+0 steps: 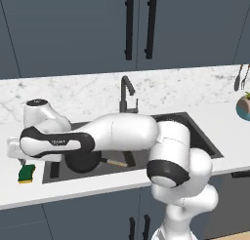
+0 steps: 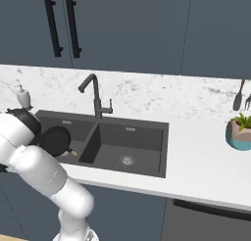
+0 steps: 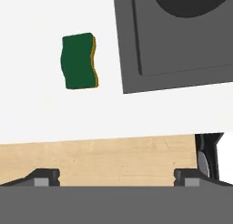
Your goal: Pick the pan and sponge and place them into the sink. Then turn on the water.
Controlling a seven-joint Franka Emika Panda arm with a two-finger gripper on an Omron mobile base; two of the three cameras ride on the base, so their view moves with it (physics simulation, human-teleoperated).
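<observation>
sponge (image 3: 79,61) – upper left of hand view, looked light, soft; best pinched across narrow sides | pan (image 2: 53,140) – in sink (image 2: 147,169) | gripper (image 3: 116,176) – jaws spread wide, empty

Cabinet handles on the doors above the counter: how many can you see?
2. Both are long black vertical bars side by side on the upper cabinets behind the faucet: one handle and its neighbour. More may lie outside the frame.

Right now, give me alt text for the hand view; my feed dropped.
A green sponge lies flat on the white counter, beside the dark sink's corner, with the black pan inside the basin. The open claw's tips sit at the bottom, over wooden floor.
</observation>
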